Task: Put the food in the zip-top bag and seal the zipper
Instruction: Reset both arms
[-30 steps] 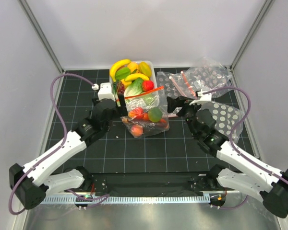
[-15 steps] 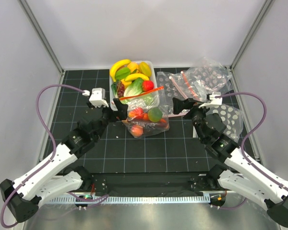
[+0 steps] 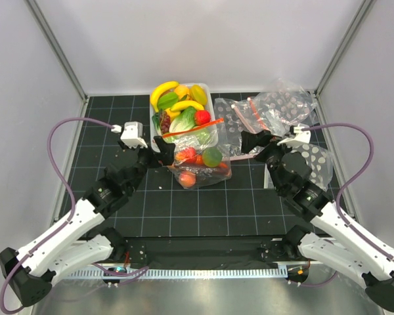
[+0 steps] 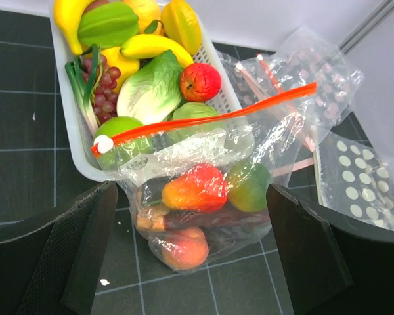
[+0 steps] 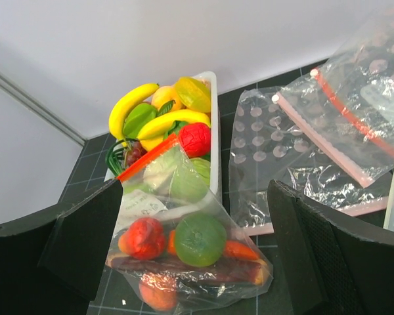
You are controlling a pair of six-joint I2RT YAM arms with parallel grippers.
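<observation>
No words or numbers can be read. The filled bag has a small mark, too blurry to read.

Banana tip beyond top edge

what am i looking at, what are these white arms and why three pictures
These are two robot arms, each ending in a two-finger gripper. The wide picture looks down from above; the other two come from cameras on each wrist. On the black gridded mat stands a white tub of toy fruit and vegetables. A clear zip-top bag holding several pieces leans against it, orange-red zipper on top. Empty spare bags lie to the right. The left gripper and right gripper are both open, either side of the bag, holding nothing.
</observation>
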